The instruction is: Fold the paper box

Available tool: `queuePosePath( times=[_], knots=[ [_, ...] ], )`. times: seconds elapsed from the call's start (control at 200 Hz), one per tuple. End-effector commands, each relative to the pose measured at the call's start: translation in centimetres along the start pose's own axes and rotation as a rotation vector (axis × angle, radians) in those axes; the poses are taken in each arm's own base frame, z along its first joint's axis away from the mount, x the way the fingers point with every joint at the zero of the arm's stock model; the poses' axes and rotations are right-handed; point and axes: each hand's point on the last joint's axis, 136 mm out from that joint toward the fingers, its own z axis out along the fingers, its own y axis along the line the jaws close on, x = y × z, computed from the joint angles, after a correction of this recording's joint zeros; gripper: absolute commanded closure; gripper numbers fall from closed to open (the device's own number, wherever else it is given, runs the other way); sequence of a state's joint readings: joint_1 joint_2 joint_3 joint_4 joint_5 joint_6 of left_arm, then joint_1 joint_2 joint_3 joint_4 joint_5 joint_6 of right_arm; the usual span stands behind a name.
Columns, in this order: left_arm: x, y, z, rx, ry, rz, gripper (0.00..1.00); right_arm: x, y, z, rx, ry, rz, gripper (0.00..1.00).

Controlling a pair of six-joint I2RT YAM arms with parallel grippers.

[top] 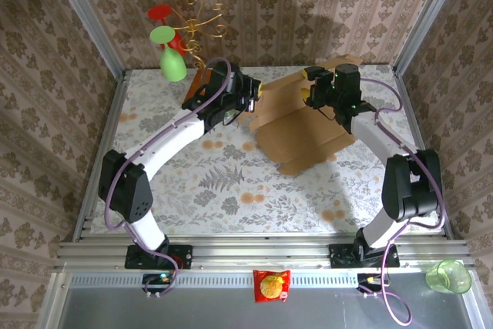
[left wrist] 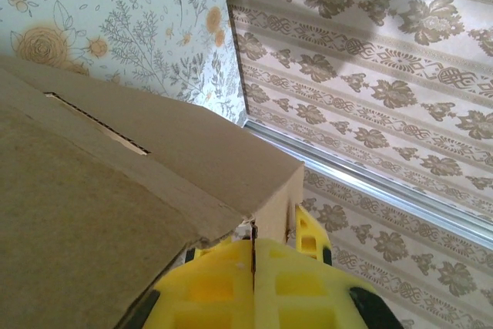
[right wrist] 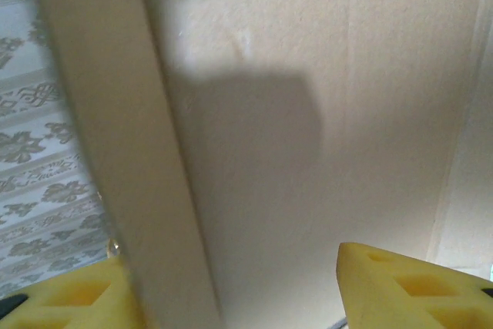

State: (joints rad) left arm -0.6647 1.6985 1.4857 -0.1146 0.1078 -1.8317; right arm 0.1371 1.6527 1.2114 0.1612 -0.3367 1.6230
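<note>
The paper box (top: 300, 130) is a brown cardboard sheet with raised flaps, lying right of the table's middle. My left gripper (top: 256, 96) is at its left rear edge. In the left wrist view its yellow fingers (left wrist: 308, 290) press together, and a corner of the box's flap (left wrist: 192, 159) runs into the seam at the left gripper (left wrist: 253, 229), so it is shut on that flap. My right gripper (top: 312, 90) is over the box's rear right part. It stands open (right wrist: 231, 298), with a folded cardboard strip (right wrist: 131, 152) beside its left finger and a clear gap to its right finger (right wrist: 416, 283).
A gold wire stand (top: 196, 17) with red and green cups is at the back left, its orange-brown base board (top: 202, 78) just behind my left arm. A snack packet (top: 271, 285) and a green cup (top: 448, 276) sit off the table in front. Patterned walls close in three sides.
</note>
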Motion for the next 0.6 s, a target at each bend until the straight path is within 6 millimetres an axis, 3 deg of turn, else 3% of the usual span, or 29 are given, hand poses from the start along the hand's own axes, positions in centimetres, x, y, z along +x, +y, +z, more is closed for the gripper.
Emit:
queuePosePath(
  times=[0.0, 0.16, 0.41, 0.505, 0.595],
  knots=[
    [0.2, -1.5, -1.0, 0.049, 0.022, 0.023, 1.0, 0.1, 2.9, 0.4, -0.077, 0.04, -0.036, 0.46],
    [-0.1, -1.5, -1.1, 0.044, 0.021, 0.028, 1.0, -0.6, 3.0, 0.9, -0.085, 0.034, -0.033, 0.57],
    [-0.8, -1.6, -0.8, 0.043, 0.03, 0.049, 1.0, -1.0, 2.8, 0.8, -0.087, 0.005, -0.013, 1.0],
    [-1.0, -2.1, -1.0, 0.046, 0.053, 0.084, 0.74, -1.6, 2.5, 0.3, -0.06, -0.035, -0.005, 1.0],
    [-1.3, -3.0, -2.4, 0.037, 0.054, 0.146, 0.52, -2.1, 2.1, -0.4, -0.026, -0.084, -0.003, 1.0]
  ],
)
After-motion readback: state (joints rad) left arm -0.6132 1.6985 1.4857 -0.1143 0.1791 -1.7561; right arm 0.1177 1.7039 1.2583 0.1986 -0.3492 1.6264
